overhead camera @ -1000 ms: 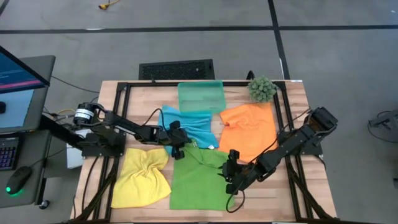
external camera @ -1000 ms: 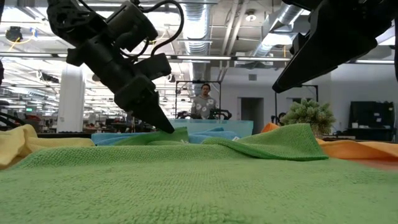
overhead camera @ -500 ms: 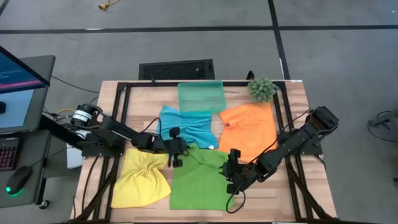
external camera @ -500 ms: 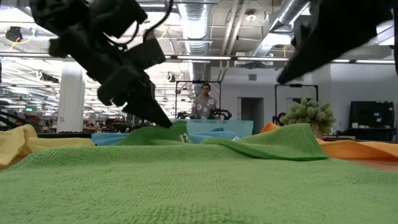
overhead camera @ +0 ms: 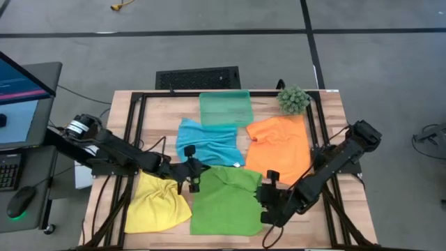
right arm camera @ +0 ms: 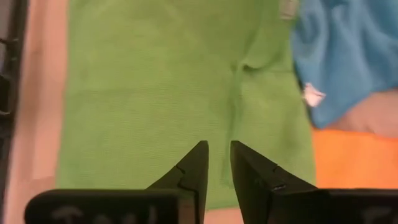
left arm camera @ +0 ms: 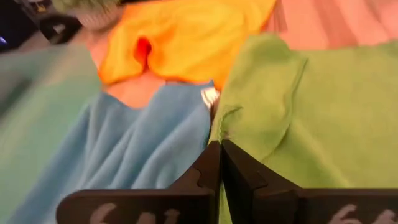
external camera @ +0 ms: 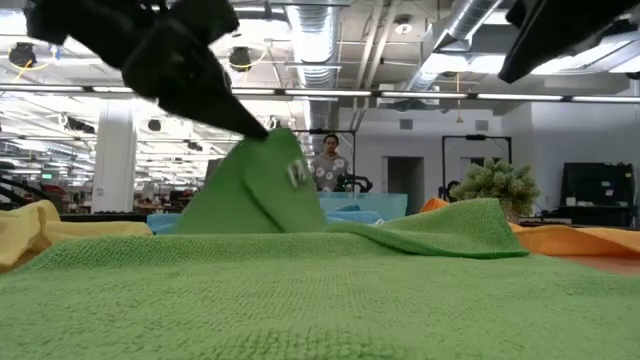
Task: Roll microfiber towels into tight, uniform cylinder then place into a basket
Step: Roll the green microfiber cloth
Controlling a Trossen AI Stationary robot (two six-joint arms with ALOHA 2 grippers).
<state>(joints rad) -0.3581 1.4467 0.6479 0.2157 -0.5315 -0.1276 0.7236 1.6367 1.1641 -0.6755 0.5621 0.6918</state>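
Note:
The green towel (overhead camera: 223,202) lies spread at the table's near middle, and its far left corner (external camera: 262,180) is raised like a tent. My left gripper (overhead camera: 192,176) is shut on that corner. My right gripper (overhead camera: 268,201) hovers over the towel's right edge, its fingers (right arm camera: 200,163) a narrow gap apart with nothing between them. The yellow towel (overhead camera: 160,201) lies crumpled on the near left. The blue towel (overhead camera: 209,143) and the orange towel (overhead camera: 279,146) lie farther back. The teal basket (overhead camera: 224,108) stands at the far middle. My left gripper pinches the green towel's far left corner (left arm camera: 219,127) between its two shut fingers, close to the white label (external camera: 298,172). The fingers slant down from the table's left. The corner is lifted off the table and the cloth slopes down from it; the far right part is folded over in a loose flap, and the near part lies flat.
A spiky green plant ball (overhead camera: 293,100) sits at the far right corner. A black frame (overhead camera: 136,104) runs around the wooden tabletop. Bare wood shows at the near right (overhead camera: 327,223). A person stands in the room far behind the table.
My left gripper has gone up and toward the table's near edge, drawing the green towel's far left corner off the blue towel and up into a tent; the rest of the towel has stayed on the table. My right gripper has risen and shifted a little toward the near right.

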